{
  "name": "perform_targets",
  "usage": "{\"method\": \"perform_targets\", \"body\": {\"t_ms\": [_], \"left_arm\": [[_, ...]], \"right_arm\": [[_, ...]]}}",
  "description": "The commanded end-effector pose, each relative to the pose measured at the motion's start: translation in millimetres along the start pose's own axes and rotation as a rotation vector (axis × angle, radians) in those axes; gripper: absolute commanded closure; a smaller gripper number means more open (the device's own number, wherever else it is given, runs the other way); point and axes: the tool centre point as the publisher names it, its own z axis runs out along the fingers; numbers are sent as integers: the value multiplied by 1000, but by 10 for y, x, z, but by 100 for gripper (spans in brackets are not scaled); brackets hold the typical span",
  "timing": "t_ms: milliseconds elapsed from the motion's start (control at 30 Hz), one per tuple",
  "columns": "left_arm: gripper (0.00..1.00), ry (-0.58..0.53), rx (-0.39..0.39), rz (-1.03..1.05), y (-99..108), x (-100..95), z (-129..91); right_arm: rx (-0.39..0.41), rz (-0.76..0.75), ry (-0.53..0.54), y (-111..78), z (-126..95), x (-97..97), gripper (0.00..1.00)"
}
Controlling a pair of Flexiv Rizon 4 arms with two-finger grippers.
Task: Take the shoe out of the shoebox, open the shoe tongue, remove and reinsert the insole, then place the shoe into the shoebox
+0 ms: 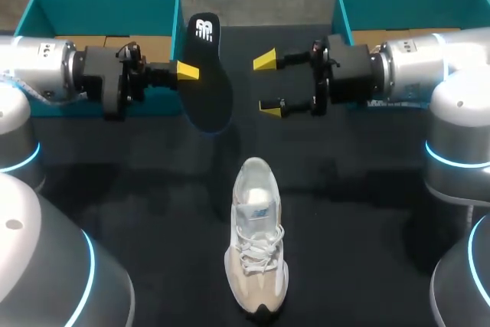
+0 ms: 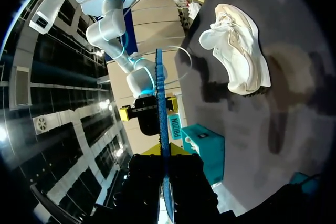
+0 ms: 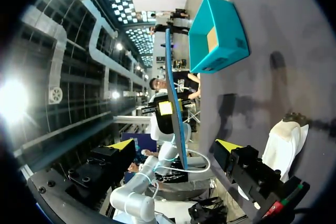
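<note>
A black insole (image 1: 207,74) with a white logo hangs over the back of the table, and my left gripper (image 1: 187,72) is shut on its edge. In the left wrist view the insole (image 2: 161,119) shows edge-on, a thin blue line running out from between the fingers of that gripper (image 2: 166,153). My right gripper (image 1: 268,84) stands open, facing the insole from the right and a little apart from it. In the right wrist view the insole (image 3: 176,103) stands upright ahead of the gap of the right gripper (image 3: 176,145). The white and beige shoe (image 1: 256,246) rests on its sole mid-table.
A teal shoebox (image 1: 107,5) stands at the back left behind my left arm, and a second teal box (image 1: 413,1) sits at the back right behind my right arm. Dark tabletop (image 1: 153,189) surrounds the shoe (image 2: 236,51).
</note>
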Motion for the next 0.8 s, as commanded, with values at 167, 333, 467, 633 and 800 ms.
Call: {"method": "perform_targets", "body": {"t_ms": [167,333,467,633,800], "left_arm": [[100,0,0,2,1,5,5],[100,0,0,2,1,5,5],[100,0,0,2,1,5,5],[100,-18,1,19,-19,30,52],[100,-19,-9,33,-35,36,99]], "right_arm": [[8,2,-16,11,57,6,0],[13,-28,-37,17,209,35,0],[15,-40,-36,28,268,-7,0],[40,-72,-33,41,396,-33,0],[52,-73,-26,40,501,-57,0]]}}
